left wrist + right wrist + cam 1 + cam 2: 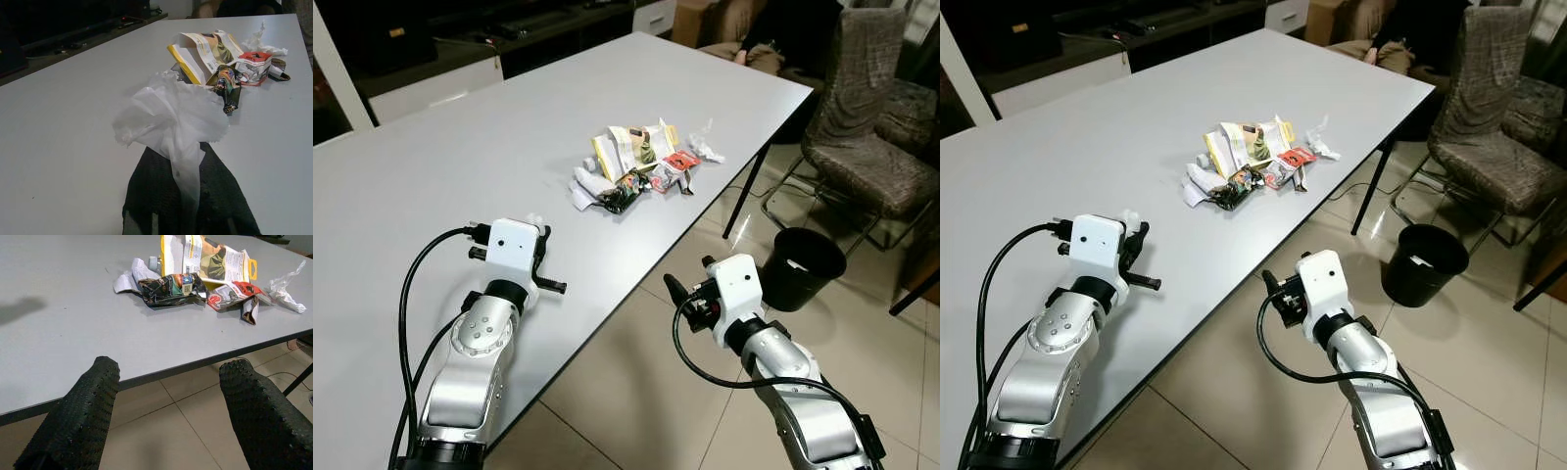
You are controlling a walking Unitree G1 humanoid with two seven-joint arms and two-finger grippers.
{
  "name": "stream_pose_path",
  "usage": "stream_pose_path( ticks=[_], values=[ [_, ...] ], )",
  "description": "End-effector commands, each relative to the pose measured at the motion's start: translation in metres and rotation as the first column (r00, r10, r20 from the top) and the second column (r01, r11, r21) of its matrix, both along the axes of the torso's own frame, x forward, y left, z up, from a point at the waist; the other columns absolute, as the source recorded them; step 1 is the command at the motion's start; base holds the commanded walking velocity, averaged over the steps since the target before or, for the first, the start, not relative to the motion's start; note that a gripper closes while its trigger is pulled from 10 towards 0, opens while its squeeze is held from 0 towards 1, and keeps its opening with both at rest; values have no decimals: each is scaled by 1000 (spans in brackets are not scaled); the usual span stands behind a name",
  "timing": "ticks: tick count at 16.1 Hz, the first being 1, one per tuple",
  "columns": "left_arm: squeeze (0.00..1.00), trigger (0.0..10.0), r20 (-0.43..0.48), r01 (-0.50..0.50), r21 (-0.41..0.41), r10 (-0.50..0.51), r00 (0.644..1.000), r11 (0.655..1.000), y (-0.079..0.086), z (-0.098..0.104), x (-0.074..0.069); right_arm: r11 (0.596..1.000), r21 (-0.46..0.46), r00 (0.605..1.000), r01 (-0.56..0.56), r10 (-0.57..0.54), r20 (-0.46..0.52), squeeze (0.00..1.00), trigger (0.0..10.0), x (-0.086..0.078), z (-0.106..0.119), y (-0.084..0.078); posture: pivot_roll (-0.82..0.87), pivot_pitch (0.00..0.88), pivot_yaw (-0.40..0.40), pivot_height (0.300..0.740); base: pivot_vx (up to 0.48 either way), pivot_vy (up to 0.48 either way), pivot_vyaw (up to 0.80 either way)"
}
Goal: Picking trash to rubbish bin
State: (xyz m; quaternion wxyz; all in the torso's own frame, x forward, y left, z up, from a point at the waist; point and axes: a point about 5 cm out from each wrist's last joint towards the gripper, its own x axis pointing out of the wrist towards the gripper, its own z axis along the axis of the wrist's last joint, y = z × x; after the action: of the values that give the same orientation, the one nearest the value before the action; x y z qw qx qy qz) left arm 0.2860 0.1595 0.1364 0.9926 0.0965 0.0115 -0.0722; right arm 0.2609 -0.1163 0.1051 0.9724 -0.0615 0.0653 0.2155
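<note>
1. Over the grey table (pixel 431 166), left claw (pixel 188 196) pinches a crumpled white tissue (pixel 171 112) — one piece taken.
2. Right claw (pixel 166 416) gapes empty.
3. Wrapper pile (pixel 641 162) remains; round black bin (pixel 803 266) waits on the floor — mostly undone.

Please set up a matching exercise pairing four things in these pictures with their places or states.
Things:
1. white tissue
2. black bin
3. right claw
4. wrapper pile

Places or states:
A. on the tiled floor beside the table
B. open, off the table's edge
C. pinched in the left claw
D. lying on the grey table

Pairs: 1-C, 2-A, 3-B, 4-D
</note>
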Motion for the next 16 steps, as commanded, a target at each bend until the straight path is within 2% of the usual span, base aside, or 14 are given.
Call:
stream_pose_path(
  ticks=[1,9,14,16],
  values=[
    [0,10000,-6,12,3,-12,1000,1000,-1,-1,2,1000,-18,1000,3,-3,2,0,10000,1,-1,-2,-116,0,-39,740,296,0,0],
    [0,10000,-12,26,2,-26,1000,1000,-3,-2,3,999,-33,1000,-4,4,4,0,10000,1,-1,-2,-120,0,-34,740,299,0,0],
    [0,10000,-16,16,-15,-16,1000,1000,-5,-4,-1,999,-42,1000,-18,18,-3,0,10000,1,-1,-4,-115,0,-55,740,305,0,0],
    [0,10000,-14,14,-21,-14,1000,1000,-6,-4,-2,1000,-16,1000,8,-8,-8,0,10000,3,-1,-6,-110,0,-59,740,371,0,0]
  ],
)
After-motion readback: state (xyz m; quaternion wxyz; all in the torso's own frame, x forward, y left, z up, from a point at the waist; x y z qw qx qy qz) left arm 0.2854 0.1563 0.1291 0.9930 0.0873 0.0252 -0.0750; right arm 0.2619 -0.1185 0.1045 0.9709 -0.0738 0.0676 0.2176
